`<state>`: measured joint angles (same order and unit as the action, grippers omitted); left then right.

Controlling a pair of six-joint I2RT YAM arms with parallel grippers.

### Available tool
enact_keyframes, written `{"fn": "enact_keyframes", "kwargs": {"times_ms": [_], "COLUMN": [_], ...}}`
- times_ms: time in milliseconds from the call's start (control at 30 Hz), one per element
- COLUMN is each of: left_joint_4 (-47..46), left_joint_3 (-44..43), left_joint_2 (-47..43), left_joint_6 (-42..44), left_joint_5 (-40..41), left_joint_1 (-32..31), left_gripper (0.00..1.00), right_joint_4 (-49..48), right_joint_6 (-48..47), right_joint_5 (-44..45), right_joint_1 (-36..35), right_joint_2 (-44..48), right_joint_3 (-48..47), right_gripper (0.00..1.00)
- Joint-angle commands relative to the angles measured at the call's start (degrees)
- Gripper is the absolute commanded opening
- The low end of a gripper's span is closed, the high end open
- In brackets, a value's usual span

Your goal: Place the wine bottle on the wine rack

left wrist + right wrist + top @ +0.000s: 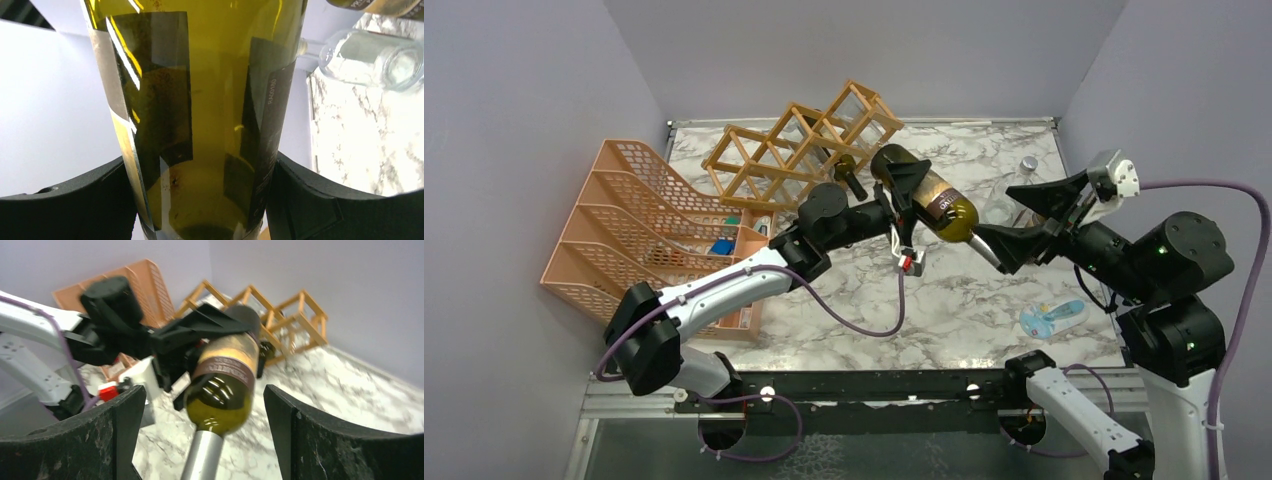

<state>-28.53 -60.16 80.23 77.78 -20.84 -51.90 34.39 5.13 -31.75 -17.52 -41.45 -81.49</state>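
Note:
The wine bottle [932, 203], olive-green glass with a brown label and a silver-capped neck, hangs tilted above the table. My left gripper [906, 188] is shut on its body near the base; its black fingers [310, 200] press both sides of the glass [200, 115]. My right gripper [996, 212] is open, its fingers wide apart on either side of the neck [205, 455] without touching it. The bottle's shoulder [222, 390] points toward the right wrist camera. The tan wooden wine rack [799, 145] stands at the back, just behind the bottle, and also shows in the right wrist view [292, 315].
A second dark bottle [850, 176] lies in the rack. A salmon-pink mesh organizer [639, 220] stands at the left. A clear glass bottle [1027, 168] stands at the back right, also in the left wrist view [372, 60]. A blue-and-white packet [1054, 318] lies at the front right.

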Motion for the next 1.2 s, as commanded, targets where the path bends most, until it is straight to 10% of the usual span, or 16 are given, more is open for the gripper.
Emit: {"fn": "enact_keyframes", "kwargs": {"times_ms": [0, 633, 1167], "left_joint_4": [5.9, 12.2, 12.6], "left_joint_3": [-4.2, -4.0, -5.3], "left_joint_2": [-0.5, 0.1, 0.9], "left_joint_6": [13.1, 25.2, 26.4], "left_joint_5": [-2.9, 2.4, 2.8], "left_joint_1": [-0.4, -0.4, -1.2], "left_gripper": [0.0, 0.0, 0.0], "right_joint_4": [7.7, 18.5, 8.5], "right_joint_6": [-1.8, -0.1, 4.4], "right_joint_5": [12.7, 7.5, -3.3], "right_joint_1": [-0.1, 0.0, 0.0], "right_joint_2": [0.8, -2.3, -6.8], "right_joint_3": [2.8, 15.3, 23.7], "right_gripper": [0.89, 0.74, 0.56]}}
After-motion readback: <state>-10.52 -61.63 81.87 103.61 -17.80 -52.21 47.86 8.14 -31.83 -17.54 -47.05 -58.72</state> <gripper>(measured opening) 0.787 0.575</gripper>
